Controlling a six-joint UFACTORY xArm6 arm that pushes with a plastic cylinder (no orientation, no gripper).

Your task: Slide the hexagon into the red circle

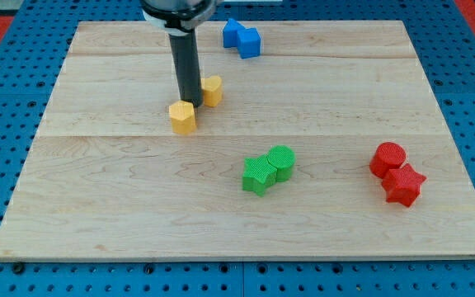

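Observation:
A yellow hexagon block point(183, 117) lies left of the board's middle. My tip point(193, 105) sits right behind it, at its upper right edge, between it and a second yellow block point(212, 90), a heart. The red circle block point(387, 158) lies at the view's right, touching a red star block point(404, 185) just below it. The hexagon is far from the red circle.
A green circle block point(280, 162) and a green star-like block point(259, 176) touch each other near the middle, between the hexagon and the red blocks. Two blue blocks point(242, 37) sit at the view's top. The wooden board point(97, 206) lies on a blue pegboard.

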